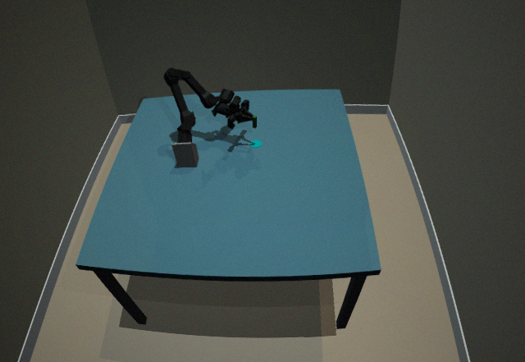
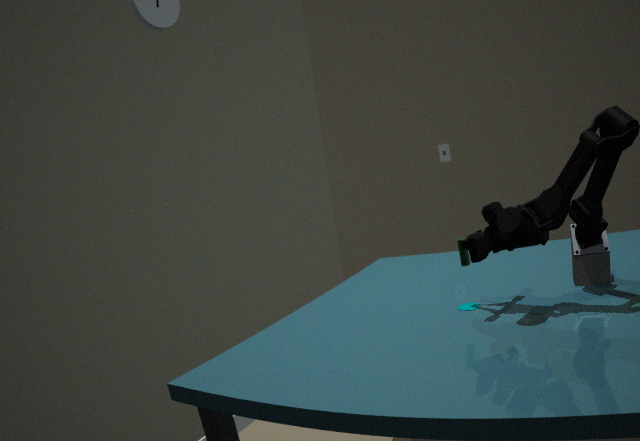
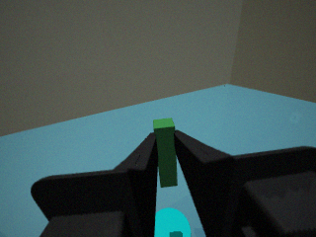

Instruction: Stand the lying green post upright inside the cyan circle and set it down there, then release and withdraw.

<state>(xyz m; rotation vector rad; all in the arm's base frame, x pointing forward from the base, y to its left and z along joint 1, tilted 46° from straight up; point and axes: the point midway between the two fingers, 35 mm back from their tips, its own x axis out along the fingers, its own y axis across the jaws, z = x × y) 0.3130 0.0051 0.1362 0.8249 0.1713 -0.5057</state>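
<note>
The green post [image 1: 254,122] [image 2: 463,252] [image 3: 167,158] is held in the air, nearly upright with a slight tilt in the exterior view. My gripper [image 1: 253,117] [image 2: 466,245] [image 3: 164,136] is shut on the post near its upper part, and the post's lower end hangs free below the fingertips. The cyan circle [image 1: 255,144] [image 2: 468,307] [image 3: 168,220] lies flat on the table below the post, with a visible gap between them. A small dark shadow falls on the circle. The fingers hide part of the circle's edge in the wrist view.
The blue table [image 1: 254,222] [image 2: 336,364] [image 3: 89,148] carries the arm's grey base block [image 1: 185,154] [image 2: 591,266] to the left of the circle in the top view. The arm's shadow falls across the table beside the circle. The table's back edge lies behind the arm.
</note>
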